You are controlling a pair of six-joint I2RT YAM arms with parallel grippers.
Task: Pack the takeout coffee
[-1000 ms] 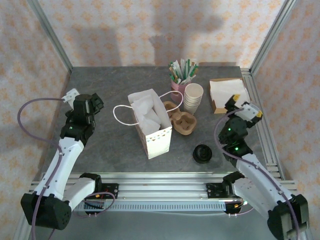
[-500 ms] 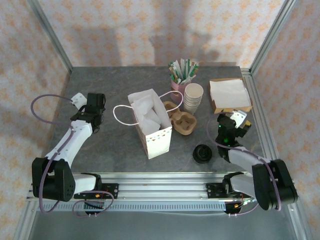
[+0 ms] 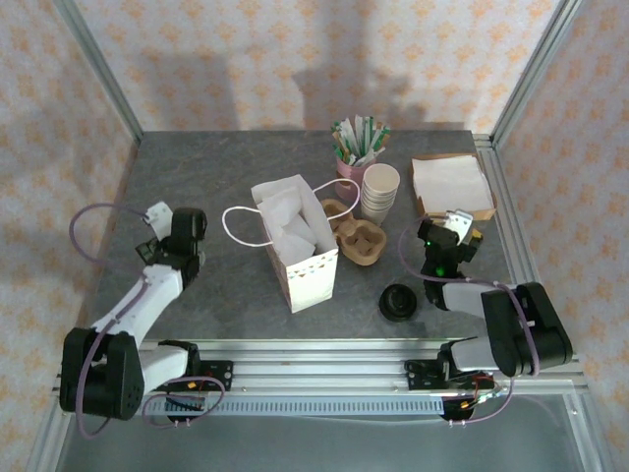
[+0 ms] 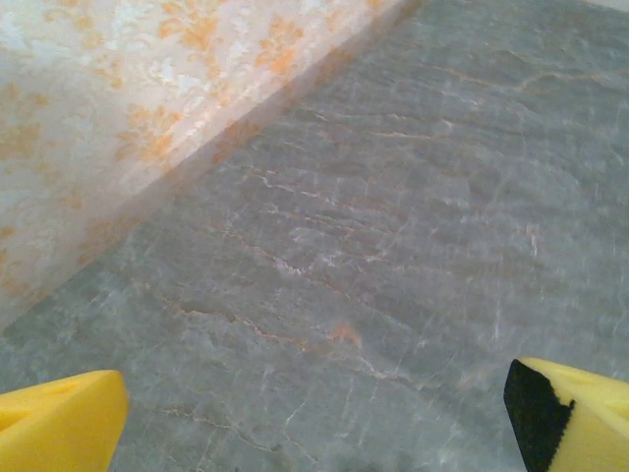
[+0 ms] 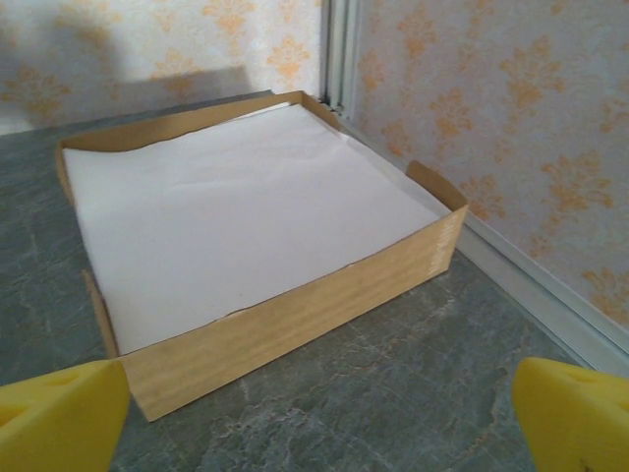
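Lowered since earlier, my right gripper (image 5: 314, 418) gaped empty just short of the napkin box (image 5: 295, 329); my left gripper (image 4: 314, 413) gaped empty above the table (image 4: 393, 197).

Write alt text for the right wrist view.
A shallow brown cardboard tray of flat white paper sits on the grey stone table, near a patterned wall. Two yellow fingers stand wide apart at the bottom corners.

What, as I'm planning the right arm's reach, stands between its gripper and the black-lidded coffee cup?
Nothing visible does. Only bare table lies between the open right gripper and the takeout coffee, which stands nearer the arm bases. The gripper points away from it, toward the brown box of white paper.
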